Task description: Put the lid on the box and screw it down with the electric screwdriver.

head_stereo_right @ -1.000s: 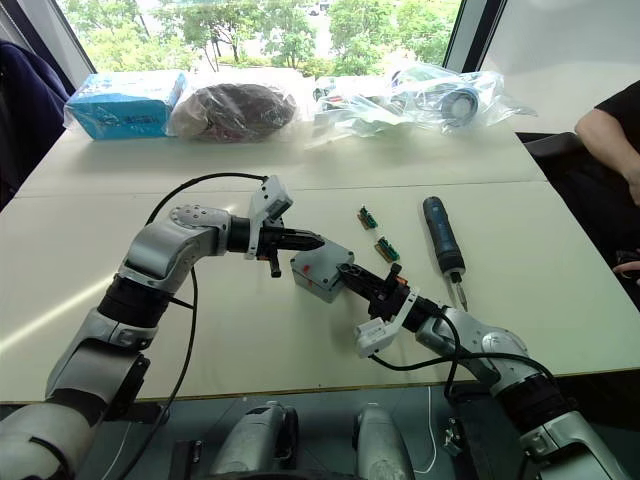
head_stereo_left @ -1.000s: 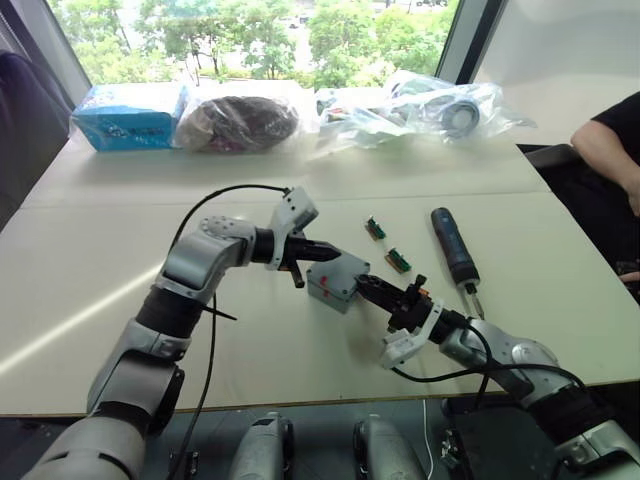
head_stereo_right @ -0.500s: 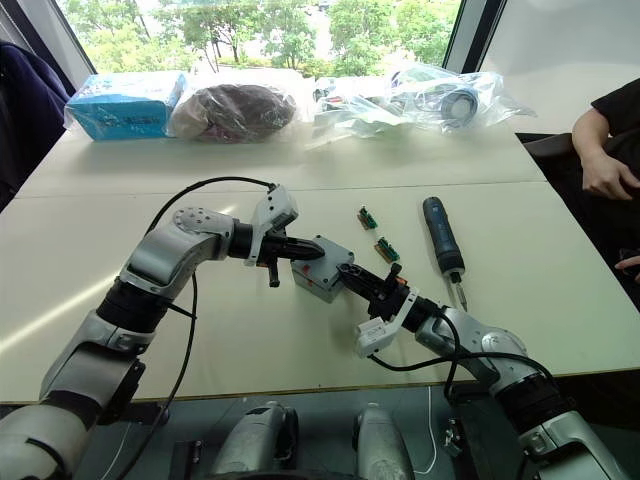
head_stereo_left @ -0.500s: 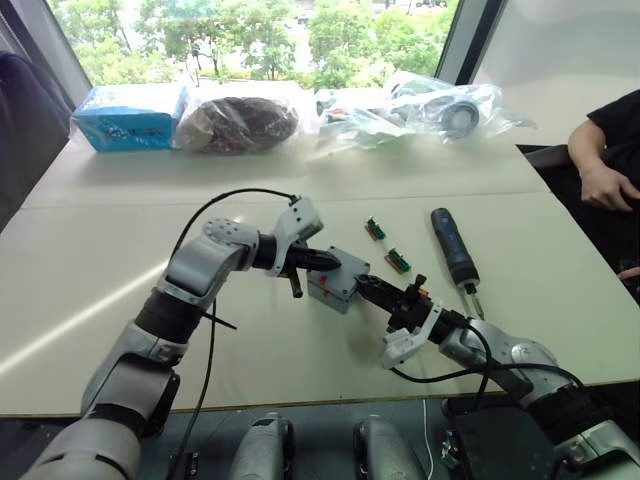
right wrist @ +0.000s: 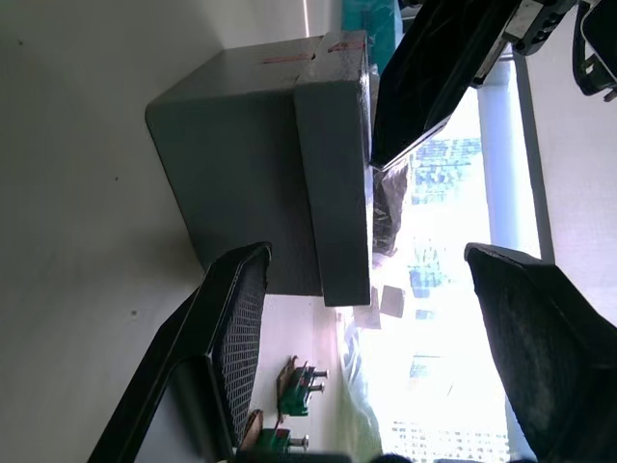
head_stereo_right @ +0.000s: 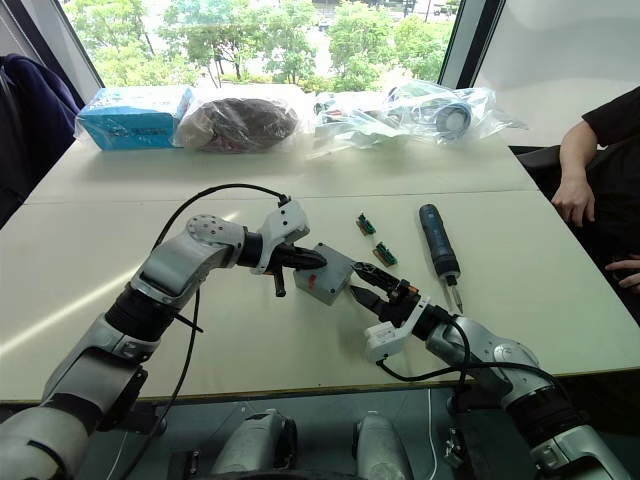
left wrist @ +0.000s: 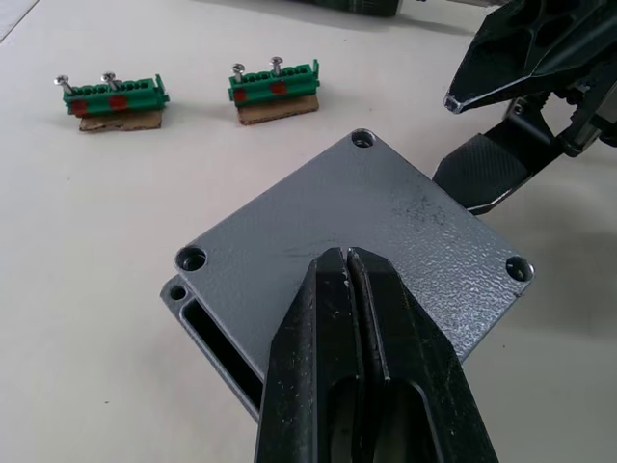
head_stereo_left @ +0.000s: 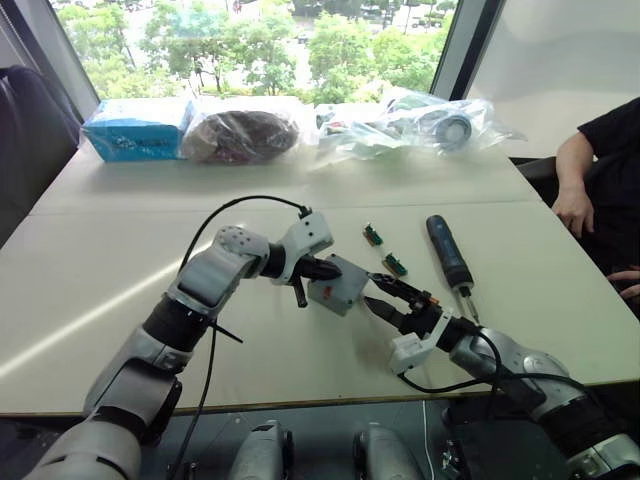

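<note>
Box [head_stereo_left: 333, 287] sits mid-table [head_stereo_left: 90, 260], lid [left wrist: 357, 231] already on top, slightly offset we judge. Screwing not begun: electric screwdriver [head_stereo_left: 448, 253] lies untouched near right, beside two green terminal blocks [left wrist: 275, 81]. Left end effector [left wrist: 347, 280] closed, empty, tips pressing lid. Right end effector [right wrist: 366, 289] wide open, just beside box. Red label on box side, unreadable.

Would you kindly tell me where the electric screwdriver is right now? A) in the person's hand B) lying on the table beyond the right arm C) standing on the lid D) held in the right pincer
B: the electric screwdriver lies flat on the table, untouched, past the open right pincer.
</note>
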